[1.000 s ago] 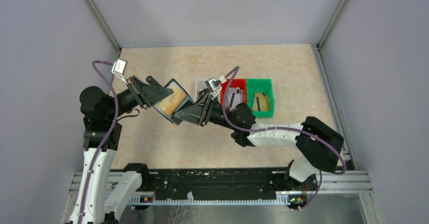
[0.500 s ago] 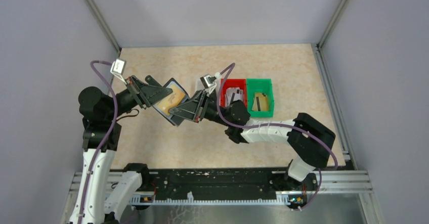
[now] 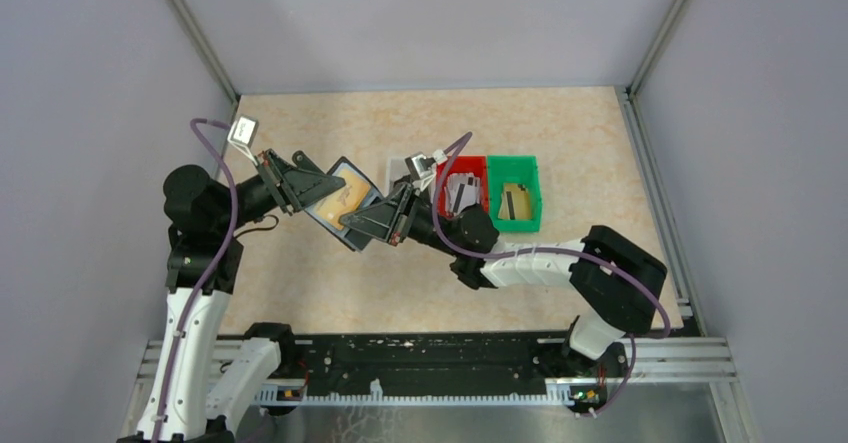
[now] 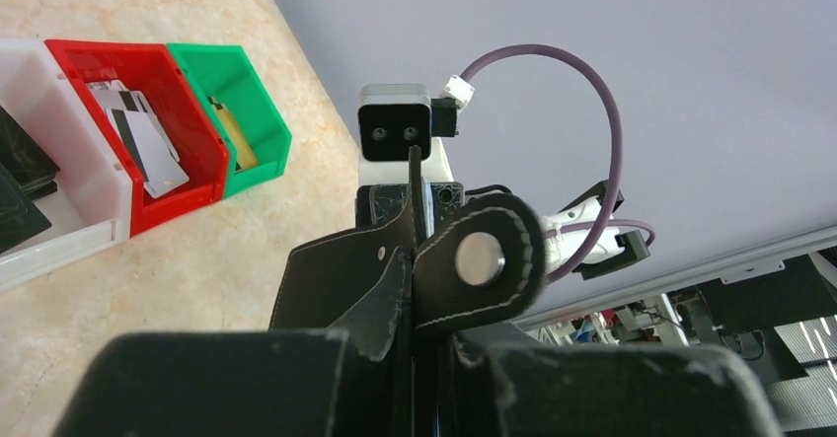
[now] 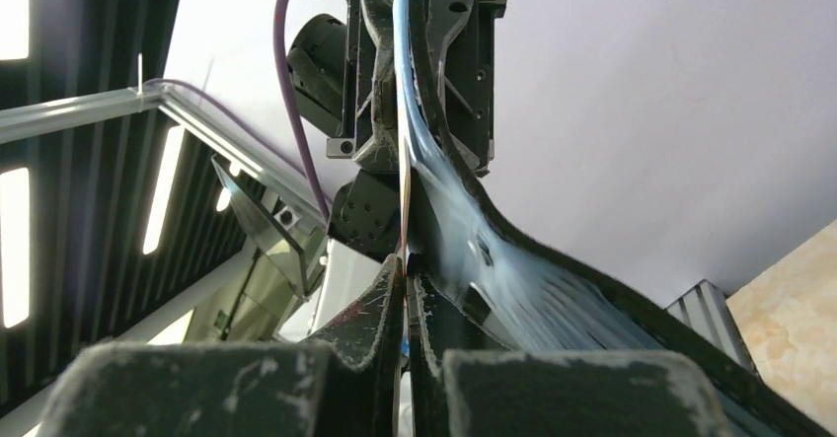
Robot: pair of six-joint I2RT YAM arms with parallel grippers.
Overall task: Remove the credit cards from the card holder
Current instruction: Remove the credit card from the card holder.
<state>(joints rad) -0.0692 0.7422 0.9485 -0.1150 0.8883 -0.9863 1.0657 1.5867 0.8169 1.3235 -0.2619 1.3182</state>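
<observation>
The black card holder (image 3: 338,201) is held open and tilted above the table. A gold credit card (image 3: 336,199) shows on its inner face. My left gripper (image 3: 316,185) is shut on the holder's left edge. In the left wrist view the holder's snap tab (image 4: 481,259) sticks up between my shut left gripper (image 4: 429,358). My right gripper (image 3: 371,221) is at the holder's lower right edge. In the right wrist view it (image 5: 407,279) is shut on the thin edge of a credit card (image 5: 403,190) next to the grey-blue card slots (image 5: 513,269).
A white bin (image 3: 398,170), a red bin (image 3: 460,185) with grey-white cards (image 4: 143,141) and a green bin (image 3: 515,193) holding a gold card stand side by side right of the grippers. Grey walls and metal rails ring the table.
The right gripper slid left along the holder, then eased back a little. The left arm shifted slightly right. The right grip has closed.
</observation>
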